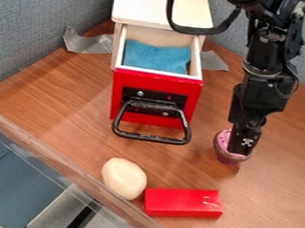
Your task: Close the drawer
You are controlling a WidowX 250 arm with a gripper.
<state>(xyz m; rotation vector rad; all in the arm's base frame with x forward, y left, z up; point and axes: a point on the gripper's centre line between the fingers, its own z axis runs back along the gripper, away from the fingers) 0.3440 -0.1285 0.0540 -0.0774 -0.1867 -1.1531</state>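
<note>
Red drawer (157, 99) open, blue cloth (156, 57) inside.

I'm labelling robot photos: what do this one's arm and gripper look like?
The jointed arm is black, with a grey ring partway down and a thick black cable looping out near the top. The gripper is black, with a small white marking.

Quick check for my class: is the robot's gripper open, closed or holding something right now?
Gripper: down at the pink cupcake-like toy; whether it is open, closed or gripping the toy cannot be told.
</note>
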